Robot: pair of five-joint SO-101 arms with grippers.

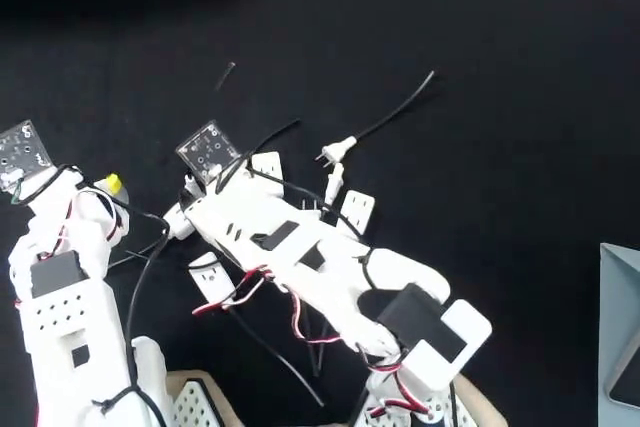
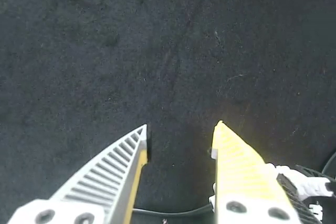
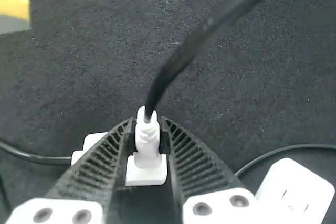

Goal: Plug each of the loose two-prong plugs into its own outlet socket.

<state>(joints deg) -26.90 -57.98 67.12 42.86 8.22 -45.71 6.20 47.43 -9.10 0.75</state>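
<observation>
My right gripper (image 3: 148, 129) is shut on a white two-prong plug (image 3: 146, 145) whose black cable (image 3: 210, 30) rises away from it. In the high view this gripper (image 1: 180, 219) lies left of centre on the black mat. A white outlet socket (image 3: 296, 187) sits close beside it, and more sockets (image 1: 267, 165) (image 1: 357, 209) (image 1: 210, 277) lie around the arm. A loose white plug (image 1: 338, 150) with a black cable rests further back. My left gripper (image 2: 181, 129) is open over bare mat, with its yellow fingertip (image 1: 113, 184) just left of the right gripper.
Black cables (image 1: 400, 107) trail across the mat around the sockets. The right arm's white body (image 1: 330, 267) lies over the middle of the work area. A grey tray corner (image 1: 620, 327) stands at the right edge. The farthest strip of the mat (image 1: 500, 47) is bare.
</observation>
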